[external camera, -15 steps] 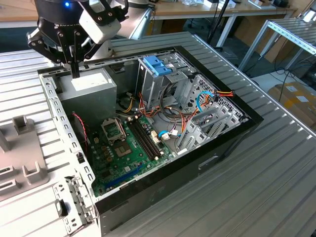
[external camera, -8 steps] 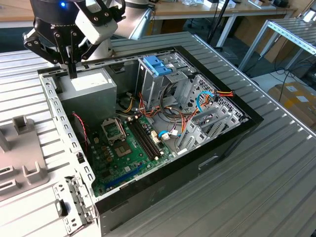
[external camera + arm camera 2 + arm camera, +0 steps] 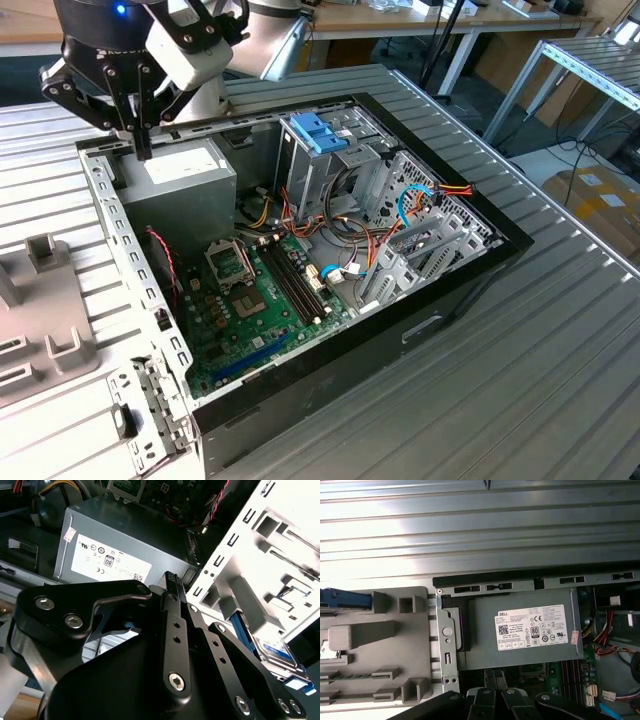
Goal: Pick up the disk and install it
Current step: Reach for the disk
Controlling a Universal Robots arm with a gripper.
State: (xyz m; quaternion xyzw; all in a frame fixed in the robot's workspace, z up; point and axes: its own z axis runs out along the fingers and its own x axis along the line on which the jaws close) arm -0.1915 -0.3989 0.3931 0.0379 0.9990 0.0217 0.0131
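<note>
Well, your claw (image 3: pixel 140 145) hangs clenched on nothing over the power supply (image 3: pixel 185 180), upper left of the exterior view; the disk (image 3: pixel 274 649) lies apart in the grey holder (image 3: pixel 395 645) beside the case (image 3: pixel 460 300). Pickup hasn't begun, and grasping will need open jaws.

**Open computer case (image 3: pixel 330 375) on the bench (image 3: pixel 540 400)**

Inside, the power supply (image 3: pixel 185 180) sits in the far corner on the exterior view's left, with the motherboard (image 3: pixel 250 310) nearer. A fixture (image 3: pixel 40 330) beside that side holds the disk (image 3: pixel 274 649). The tool (image 3: pixel 140 150) hangs above the power supply.
</note>
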